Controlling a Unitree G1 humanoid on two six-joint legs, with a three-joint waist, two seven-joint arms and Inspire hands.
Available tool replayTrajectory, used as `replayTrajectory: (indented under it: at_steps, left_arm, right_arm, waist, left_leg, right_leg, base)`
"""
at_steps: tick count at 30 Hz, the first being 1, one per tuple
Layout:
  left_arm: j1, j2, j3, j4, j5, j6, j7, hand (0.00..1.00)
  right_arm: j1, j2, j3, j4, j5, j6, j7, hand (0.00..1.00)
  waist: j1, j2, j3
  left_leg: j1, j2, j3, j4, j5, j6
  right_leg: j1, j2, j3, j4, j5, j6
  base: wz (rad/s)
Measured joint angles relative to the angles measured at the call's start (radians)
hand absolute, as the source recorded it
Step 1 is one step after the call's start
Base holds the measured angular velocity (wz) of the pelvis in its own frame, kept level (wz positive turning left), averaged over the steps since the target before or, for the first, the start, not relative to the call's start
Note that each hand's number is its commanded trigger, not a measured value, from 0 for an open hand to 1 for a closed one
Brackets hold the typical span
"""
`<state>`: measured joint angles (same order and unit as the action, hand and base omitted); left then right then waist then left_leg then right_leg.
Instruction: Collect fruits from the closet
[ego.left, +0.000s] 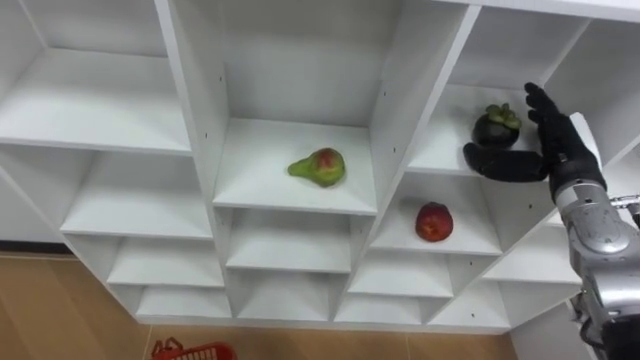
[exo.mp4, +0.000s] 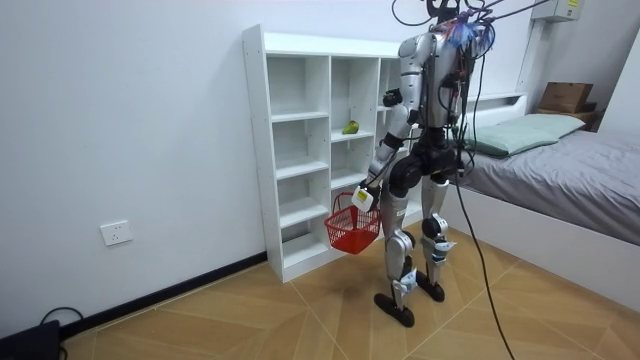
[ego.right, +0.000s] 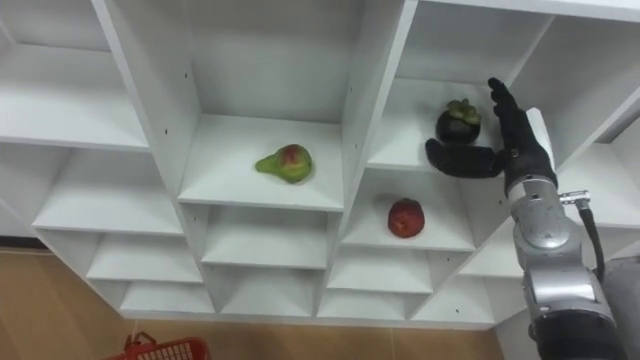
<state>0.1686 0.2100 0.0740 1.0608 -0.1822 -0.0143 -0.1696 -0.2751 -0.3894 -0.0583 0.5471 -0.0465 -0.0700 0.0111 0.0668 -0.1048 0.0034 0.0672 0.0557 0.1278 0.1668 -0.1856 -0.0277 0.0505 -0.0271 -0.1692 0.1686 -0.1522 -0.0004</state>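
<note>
Sitting between right hand's (ego.left: 562, 160) thumb (ego.left: 497, 163) and fingers (ego.left: 548, 118): mangosteen (ego.left: 497, 125)

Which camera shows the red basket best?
The room view: the whole red basket hangs from the left hand in front of the closet. In both eye views, a bit of its rim pokes in at the bottom edge, lower left.

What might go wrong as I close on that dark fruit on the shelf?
1. The right robot hand is open beside the mangosteen, not around it; closing may nudge the round fruit so it rolls along the shelf.
2. The basket hangs low from the left robot hand, so a dropped fruit would likely miss it.
</note>
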Motion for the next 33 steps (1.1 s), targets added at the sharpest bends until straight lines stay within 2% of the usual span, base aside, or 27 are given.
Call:
replayTrajectory:
  at_steps: [14, 15, 16, 17, 18, 20, 25, 33]
  left_arm:
    - [-0.001, 0.005, -0.002, 0.000, 0.001, 0.011, 0.000, 1.00]
    - [-0.001, 0.005, -0.002, 0.000, 0.001, 0.011, 0.000, 1.00]
    - [-0.001, 0.005, -0.002, 0.000, 0.001, 0.012, 0.000, 1.00]
    - [-0.001, 0.005, -0.003, 0.000, 0.001, 0.012, 0.000, 1.00]
    - [-0.001, 0.005, -0.003, 0.000, 0.001, 0.013, 0.000, 1.00]
    - [-0.001, 0.005, -0.003, 0.000, 0.001, 0.014, 0.000, 1.00]
    - [-0.002, 0.005, -0.003, 0.000, 0.018, 0.015, 0.000, 1.00]
    - [-0.019, 0.008, -0.020, 0.020, 0.022, 0.015, 0.001, 1.00]
  right_arm:
    - [0.000, -0.008, 0.001, -0.002, -0.004, 0.005, 0.028, 0.00]
    - [0.000, -0.008, 0.001, -0.002, -0.004, 0.005, 0.028, 0.05]
    - [0.000, -0.008, 0.001, -0.002, -0.004, 0.005, 0.028, 0.33]
    - [0.000, -0.008, 0.001, -0.002, -0.004, 0.005, 0.028, 0.49]
    - [0.000, -0.008, 0.001, -0.002, -0.005, 0.004, 0.028, 1.00]
    - [0.000, -0.011, 0.000, -0.002, -0.011, 0.004, 0.025, 1.00]
    - [-0.005, -0.048, -0.001, -0.003, -0.091, -0.006, 0.023, 1.00]
    - [-0.022, -0.069, -0.001, -0.001, -0.172, -0.003, 0.014, 1.00]
  waist:
    - [0.002, 0.002, -0.0002]
    - [0.002, 0.003, -0.0006]
    - [0.002, 0.003, -0.0009]
    - [0.002, 0.004, -0.0014]
    - [0.002, 0.004, -0.0018]
    - [0.002, 0.005, -0.0025]
    - [0.014, 0.010, -0.0031]
    - [0.021, 0.015, -0.0028]
  left_leg:
    - [-0.003, 0.000, 0.000, -0.001, 0.000, 0.000]
    - [-0.003, 0.000, 0.000, -0.001, 0.000, 0.000]
    - [-0.003, 0.000, 0.000, -0.001, 0.000, 0.000]
    - [-0.003, 0.000, 0.000, -0.001, 0.000, 0.000]
    - [-0.003, 0.000, 0.000, -0.001, 0.000, 0.000]
    - [-0.003, 0.000, 0.000, -0.001, 0.000, 0.000]
    - [-0.003, 0.001, -0.001, -0.001, 0.000, 0.000]
    - [-0.002, 0.001, -0.005, -0.003, 0.000, 0.000]
  right_leg:
    - [0.001, 0.000, -0.002, -0.001, 0.000, 0.000]
    - [0.001, 0.000, -0.002, 0.000, 0.000, 0.000]
    - [0.001, 0.000, -0.002, 0.000, 0.000, 0.000]
    - [0.001, 0.000, -0.002, 0.000, 0.000, 0.000]
    - [0.001, 0.000, -0.002, 0.000, 0.000, 0.000]
    - [0.001, 0.000, -0.003, 0.001, 0.000, 0.000]
    - [0.001, 0.001, -0.005, 0.001, 0.001, -0.001]
    - [0.002, 0.001, -0.009, 0.002, 0.001, -0.001]
  base:
    - [0.00]
    - [0.00]
    - [0.00]
    - [0.00]
    - [0.00]
    - [0.00]
    - [0.00]
    - [0.01]
